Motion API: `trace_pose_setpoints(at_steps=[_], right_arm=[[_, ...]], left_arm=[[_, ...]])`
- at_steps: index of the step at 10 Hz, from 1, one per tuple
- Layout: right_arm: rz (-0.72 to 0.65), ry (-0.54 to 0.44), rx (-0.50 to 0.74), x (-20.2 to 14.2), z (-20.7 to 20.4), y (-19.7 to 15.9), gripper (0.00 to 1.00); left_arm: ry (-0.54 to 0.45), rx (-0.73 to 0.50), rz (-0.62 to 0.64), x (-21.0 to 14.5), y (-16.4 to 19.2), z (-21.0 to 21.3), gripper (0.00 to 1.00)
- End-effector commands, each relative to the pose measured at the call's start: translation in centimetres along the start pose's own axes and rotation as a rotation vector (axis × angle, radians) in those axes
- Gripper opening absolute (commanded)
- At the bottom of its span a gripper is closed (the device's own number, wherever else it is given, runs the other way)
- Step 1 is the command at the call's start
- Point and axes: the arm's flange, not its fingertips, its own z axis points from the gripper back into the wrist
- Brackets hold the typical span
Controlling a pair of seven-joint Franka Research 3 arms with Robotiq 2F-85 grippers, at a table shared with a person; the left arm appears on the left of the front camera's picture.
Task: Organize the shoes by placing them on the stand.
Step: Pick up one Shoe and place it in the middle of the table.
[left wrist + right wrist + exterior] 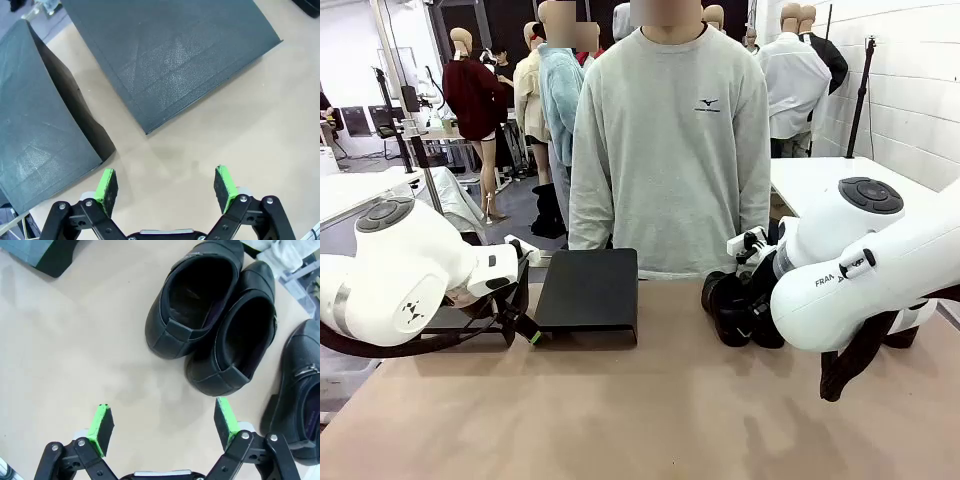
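tan tabletop (60,340) bears black shoes (170,335) — rounded toes, slight sheen.

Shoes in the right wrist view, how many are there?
3: first shoe and second shoe side by side, top middle; third shoe cut by the right edge. More may be hidden.

Glossy white arms (390,290), black linkage grippers (165,181), bright green pads (106,182)

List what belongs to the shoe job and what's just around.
Job: shoes; black stands.
Just around: person; white table behind.
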Motion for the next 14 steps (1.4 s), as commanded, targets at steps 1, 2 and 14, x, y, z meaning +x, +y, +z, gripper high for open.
trace_pose_setpoints(at_steps=[1,2,14], right_arm=[[0.0,0.0,0.0,0.0,0.0,0.0,1.0],[0.0,0.0,0.0,0.0,0.0,0.0,1.0],[0.0,0.0,0.0,0.0,0.0,0.0,1.0]], left_arm=[[0.0,0.0,0.0,0.0,0.0,0.0,1.0],[0.0,0.0,0.0,0.0,0.0,0.0,1.0],[0.0,0.0,0.0,0.0,0.0,0.0,1.0]])
